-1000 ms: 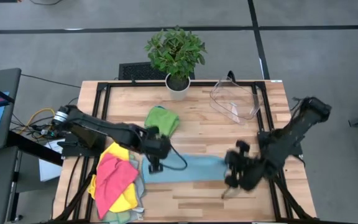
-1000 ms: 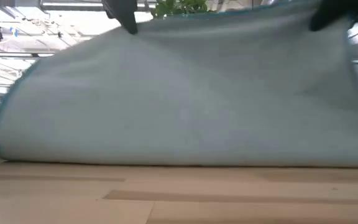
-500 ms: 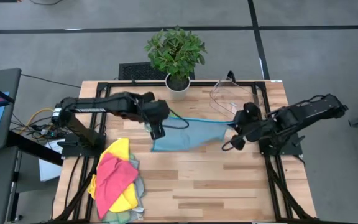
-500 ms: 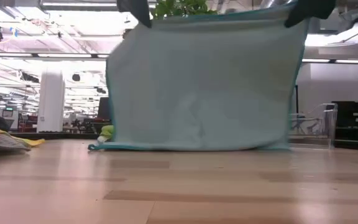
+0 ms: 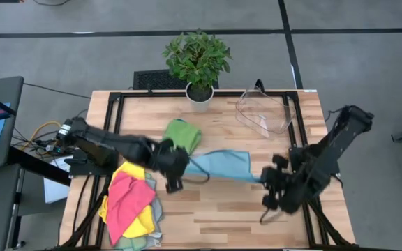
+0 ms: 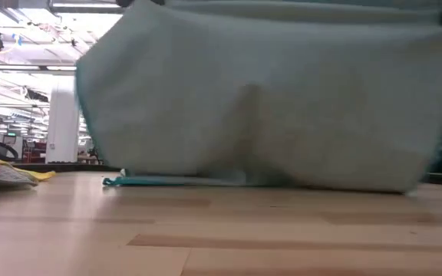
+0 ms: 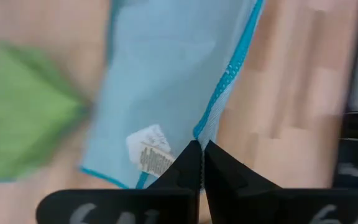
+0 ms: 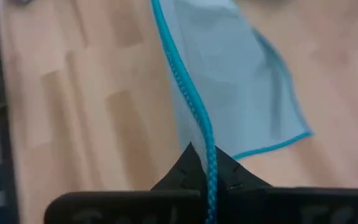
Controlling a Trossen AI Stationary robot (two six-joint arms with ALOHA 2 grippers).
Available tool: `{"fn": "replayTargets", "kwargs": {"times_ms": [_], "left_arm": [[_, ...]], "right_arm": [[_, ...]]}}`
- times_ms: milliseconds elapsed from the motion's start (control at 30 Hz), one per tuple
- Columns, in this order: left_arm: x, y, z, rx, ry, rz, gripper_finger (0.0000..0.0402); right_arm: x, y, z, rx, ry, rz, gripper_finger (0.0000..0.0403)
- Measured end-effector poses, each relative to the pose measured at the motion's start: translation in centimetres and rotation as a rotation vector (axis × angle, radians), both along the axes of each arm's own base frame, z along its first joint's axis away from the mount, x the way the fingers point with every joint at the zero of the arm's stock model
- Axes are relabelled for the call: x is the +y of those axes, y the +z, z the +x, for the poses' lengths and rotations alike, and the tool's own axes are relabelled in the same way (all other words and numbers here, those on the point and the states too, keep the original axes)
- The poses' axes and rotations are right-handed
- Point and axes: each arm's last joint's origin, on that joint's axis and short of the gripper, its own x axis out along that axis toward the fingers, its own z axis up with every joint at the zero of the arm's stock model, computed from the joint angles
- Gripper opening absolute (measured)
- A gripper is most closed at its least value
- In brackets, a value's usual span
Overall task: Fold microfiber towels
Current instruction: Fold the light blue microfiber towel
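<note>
A pale teal microfiber towel [image 5: 220,164] hangs between my two grippers above the middle of the table. Its lower edge [image 6: 167,181] rests on the wood. My left gripper [image 5: 181,166] is shut on its left upper corner, and my right gripper [image 5: 264,180] is shut on its right upper corner. A folded bright green towel [image 5: 182,134] lies behind the left gripper. A loose pile of pink and yellow towels [image 5: 131,202] sits at the near left. In the low view both grippers are mostly out of the picture, above its top edge. My left gripper pinches the towel's hemmed edge [image 7: 199,134] at a corner, close to the white label, between its two fingers. The fingers slant down from the left. The cloth falls away below them onto the table. My right gripper pinches the bright teal hem [image 8: 205,144] at the other upper corner between its two fingers, slanting down from the right. The hem runs straight away from the fingers, and the cloth drops toward the table.
A potted plant [image 5: 197,59] stands at the far edge, with a clear plastic bin [image 5: 264,111] at the far right. Bare wood [image 5: 222,216] lies between the towel and the near edge.
Both grippers, still shut on the towel's upper corners, swung toward the far edge and have come back toward the near edge. The towel was lifted upright and now drapes from the held edge, its lower edge lying farther back on the table.
</note>
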Motion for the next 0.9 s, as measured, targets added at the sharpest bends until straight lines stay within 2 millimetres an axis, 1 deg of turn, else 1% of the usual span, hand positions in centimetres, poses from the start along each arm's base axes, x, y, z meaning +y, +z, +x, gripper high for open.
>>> {"fn": "replayTargets", "kwargs": {"times_ms": [133,200,300,467,567,633,733,900], "left_arm": [[-3.2,-2.7,0.1,-0.046,-0.002,-0.163,0.0000],[-4.7,-4.0,-0.2,-0.060,-0.010,-0.230,0.0000],[-6.2,-6.2,-0.7,-0.067,-0.017,-0.295,0.0000],[-7.3,-8.9,-1.4,-0.072,0.037,-0.375,0.0000],[-7.2,-10.1,-1.7,-0.066,0.055,-0.380,0.0000],[-7.0,-10.4,-1.7,-0.067,0.068,-0.358,0.0000],[-6.3,-11.0,-1.8,-0.049,0.086,-0.320,0.0000],[-4.4,-11.5,-1.6,0.005,0.114,-0.256,0.0000]], "right_arm": [[4.1,-2.1,-0.6,-0.014,0.009,0.107,0.0017],[5.7,-3.0,-0.7,-0.024,0.015,0.155,0.0020],[7.3,-4.4,-0.5,-0.030,0.003,0.196,0.0021],[9.0,-6.5,0.0,0.024,0.009,0.238,0.0018],[9.3,-7.5,0.3,0.042,0.006,0.217,0.0021],[8.9,-7.9,0.8,0.066,-0.001,0.192,0.0022],[7.7,-8.0,1.7,0.116,-0.014,0.137,0.0019],[4.6,-7.5,3.5,0.188,-0.035,0.055,0.0018]]}}
